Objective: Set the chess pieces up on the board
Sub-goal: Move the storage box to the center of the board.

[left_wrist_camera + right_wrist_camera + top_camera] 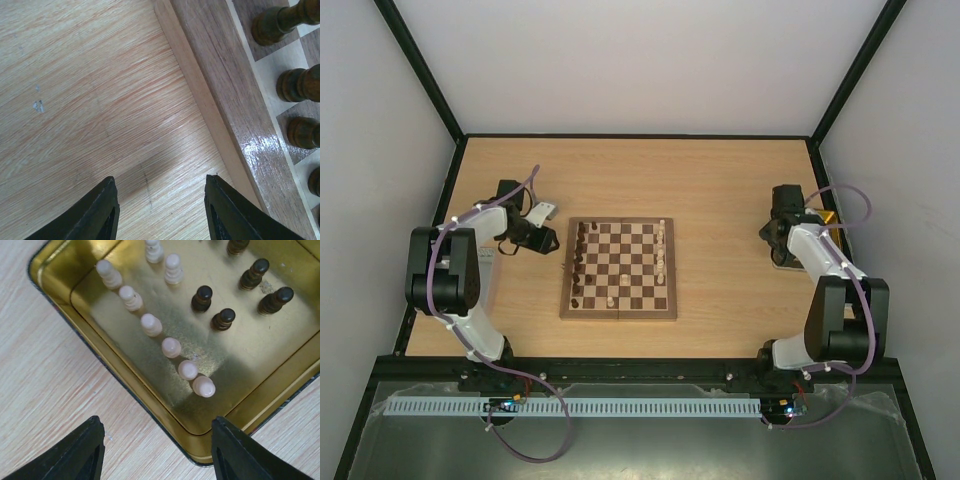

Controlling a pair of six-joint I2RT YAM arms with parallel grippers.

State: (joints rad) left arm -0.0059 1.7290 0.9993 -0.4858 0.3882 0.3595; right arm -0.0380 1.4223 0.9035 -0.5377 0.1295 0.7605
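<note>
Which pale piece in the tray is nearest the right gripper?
The last pale piece at the row's lower end, beside the near rim of the tray; the others trail away from the right gripper.

Top view faces down from high behind the near edge onto the whole pale wooden desk (720,180). Left wrist view, close, shares the brown-and-tan checked wooden chessboard (618,313) (225,100) rim with it. Right wrist view looks closely into a gold metal tray (55,275).

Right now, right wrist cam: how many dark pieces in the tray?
5 dark pieces in the tray: two mid-tray, two further right, one cut off at the top edge. More may be out of frame.
</note>
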